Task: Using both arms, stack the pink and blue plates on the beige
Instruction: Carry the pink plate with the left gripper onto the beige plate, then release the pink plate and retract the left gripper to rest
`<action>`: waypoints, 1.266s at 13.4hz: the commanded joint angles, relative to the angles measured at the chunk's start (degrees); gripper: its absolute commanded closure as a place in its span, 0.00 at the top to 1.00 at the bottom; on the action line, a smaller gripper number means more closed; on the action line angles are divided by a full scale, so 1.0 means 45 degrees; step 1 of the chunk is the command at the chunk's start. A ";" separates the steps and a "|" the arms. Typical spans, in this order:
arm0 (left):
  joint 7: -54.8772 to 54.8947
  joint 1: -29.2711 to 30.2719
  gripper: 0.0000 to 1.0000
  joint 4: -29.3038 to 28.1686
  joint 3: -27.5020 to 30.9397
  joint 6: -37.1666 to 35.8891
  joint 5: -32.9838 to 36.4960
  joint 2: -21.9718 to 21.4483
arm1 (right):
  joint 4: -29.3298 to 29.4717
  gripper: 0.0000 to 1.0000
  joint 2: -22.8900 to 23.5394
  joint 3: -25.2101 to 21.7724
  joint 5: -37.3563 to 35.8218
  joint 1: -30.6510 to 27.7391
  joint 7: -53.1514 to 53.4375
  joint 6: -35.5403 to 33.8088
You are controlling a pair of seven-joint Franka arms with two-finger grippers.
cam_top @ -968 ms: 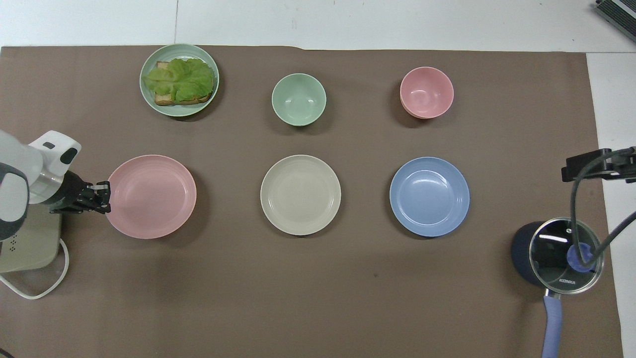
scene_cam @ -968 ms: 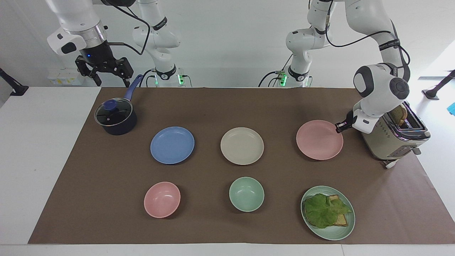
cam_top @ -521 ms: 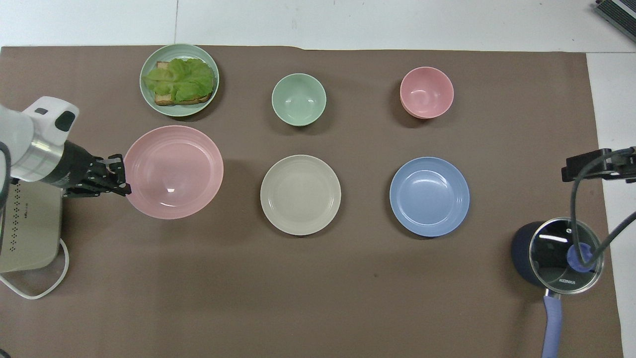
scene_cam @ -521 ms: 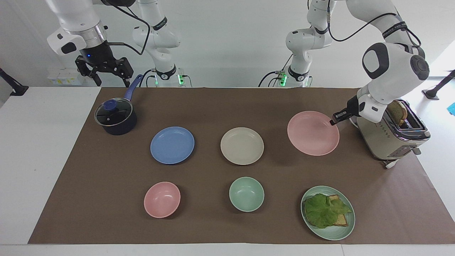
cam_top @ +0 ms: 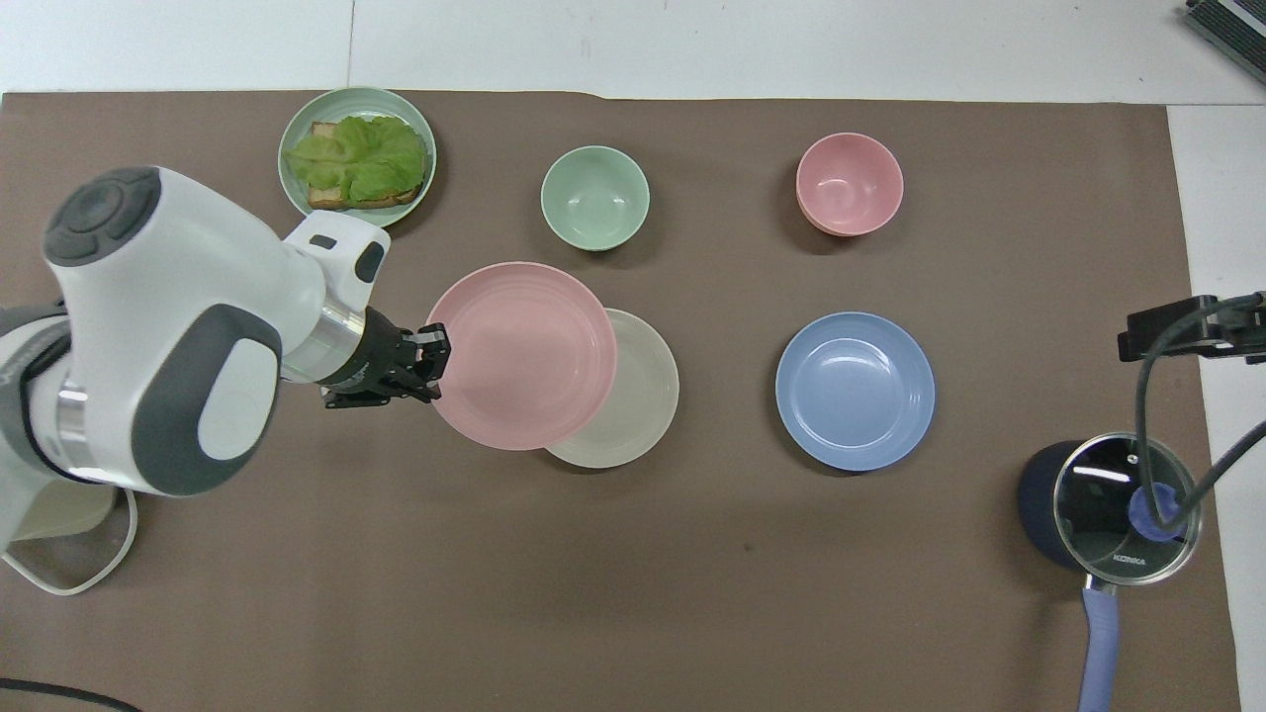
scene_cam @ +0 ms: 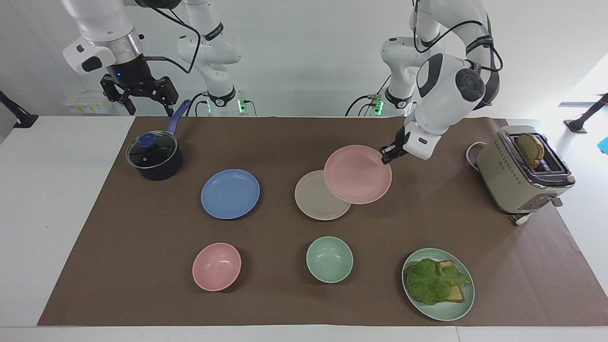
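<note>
We carry the pink plate toward the beige plate
Our left gripper (scene_cam: 387, 154) is clamped on the rim of the pink plate (scene_cam: 358, 174), held up, partly over the beige plate (scene_cam: 313, 202); next we centre and lower it. Our right gripper (scene_cam: 138, 97) waits spread over the pot (scene_cam: 154, 156), the blue plate (scene_cam: 230, 194) lying beside the beige plate

Bright, even light from above; soft shadows, sharp focus, slight glare.

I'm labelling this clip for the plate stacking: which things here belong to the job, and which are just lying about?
In the job:
- pink plate, held over the beige plate by the left gripper
- blue plate
- right gripper, waiting

Lying about:
- pink bowl
- green bowl
- sandwich plate
- saucepan
- toaster
</note>
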 commanded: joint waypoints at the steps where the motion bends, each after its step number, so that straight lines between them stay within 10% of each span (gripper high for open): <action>1: -0.0574 -0.1076 0.00 -0.1208 0.0210 0.2130 -0.0287 0.0035 | -0.0091 1.00 -0.0097 0.0063 0.0140 -0.0108 -0.0023 0.0166; 11: -0.0517 -0.2212 0.00 -0.2482 0.0230 0.4737 -0.0287 0.1188 | -0.0091 1.00 -0.0097 0.0063 0.0121 -0.0108 0.0035 0.0166; 13: -0.0400 -0.2192 0.74 -0.2385 0.0230 0.4737 -0.0287 0.1207 | -0.0071 1.00 -0.0077 0.0063 0.0121 -0.0128 -0.0004 0.0166; 14: -0.0419 -0.2134 0.95 -0.2307 0.0249 0.4737 -0.0287 0.1227 | -0.0071 1.00 -0.0077 0.0063 0.0121 -0.0128 0.0016 0.0166; 17: -0.0457 -0.2056 1.00 -0.2151 0.0269 0.4601 -0.0248 0.1285 | -0.0071 1.00 -0.0077 0.0063 0.0121 -0.0128 -0.0003 0.0166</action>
